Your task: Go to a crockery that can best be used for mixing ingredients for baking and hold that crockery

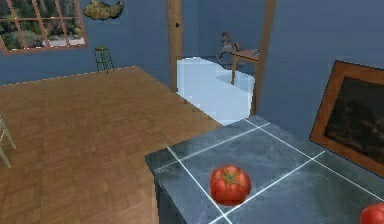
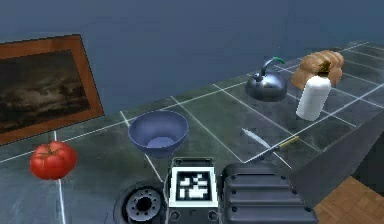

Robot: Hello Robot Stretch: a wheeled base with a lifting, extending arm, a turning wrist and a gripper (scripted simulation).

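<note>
End effector near blue bowl; hold unclear.

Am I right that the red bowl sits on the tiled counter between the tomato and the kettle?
Not quite: the arm side view shows the bowl is blue, not red. It does sit on the tiled counter between the tomato and the kettle.

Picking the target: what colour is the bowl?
Blue; the bowl shows best in the arm side view.
</note>
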